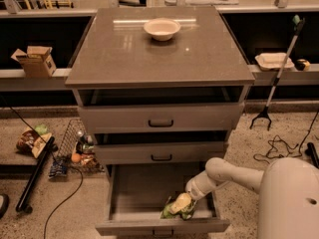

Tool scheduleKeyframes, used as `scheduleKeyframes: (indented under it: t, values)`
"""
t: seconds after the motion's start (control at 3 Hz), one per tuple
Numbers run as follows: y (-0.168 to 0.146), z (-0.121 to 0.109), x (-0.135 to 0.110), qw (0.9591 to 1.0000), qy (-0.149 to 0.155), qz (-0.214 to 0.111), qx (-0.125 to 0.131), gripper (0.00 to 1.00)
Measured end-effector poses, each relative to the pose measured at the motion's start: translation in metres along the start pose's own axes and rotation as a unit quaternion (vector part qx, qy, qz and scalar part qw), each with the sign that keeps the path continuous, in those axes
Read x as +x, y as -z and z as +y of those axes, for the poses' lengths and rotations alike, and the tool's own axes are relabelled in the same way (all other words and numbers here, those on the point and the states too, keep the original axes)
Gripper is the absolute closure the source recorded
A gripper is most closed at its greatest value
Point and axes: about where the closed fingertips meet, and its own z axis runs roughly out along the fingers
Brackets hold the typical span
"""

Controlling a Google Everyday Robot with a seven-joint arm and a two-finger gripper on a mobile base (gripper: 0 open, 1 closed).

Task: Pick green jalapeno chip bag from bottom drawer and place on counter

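Note:
The green jalapeno chip bag [178, 206] lies crumpled on the floor of the open bottom drawer [134, 193], near its front right. My white arm reaches in from the right, and the gripper [185, 200] is down on the bag, touching its top. The counter [124, 49] is the glossy grey-brown cabinet top above, carrying a white bowl [161, 28] near its back edge.
Two taller grey drawers [160, 118] above stand slightly pulled out. A wire basket [75, 148] with snack packets and a dark pole lie on the floor at left. A cardboard box [36, 61] sits on the left ledge, a white tray [273, 60] and a grabber stick at right.

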Motion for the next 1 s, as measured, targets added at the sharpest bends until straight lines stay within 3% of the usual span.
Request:
scheduleKeyframes:
  t: [0.67,1.0]
  values:
    - [-0.043,-0.046,0.002,0.9966,0.081,0.016,0.01,0.0]
    - [-0.068,-0.069,0.013,0.994,0.094,0.055,0.009,0.0]
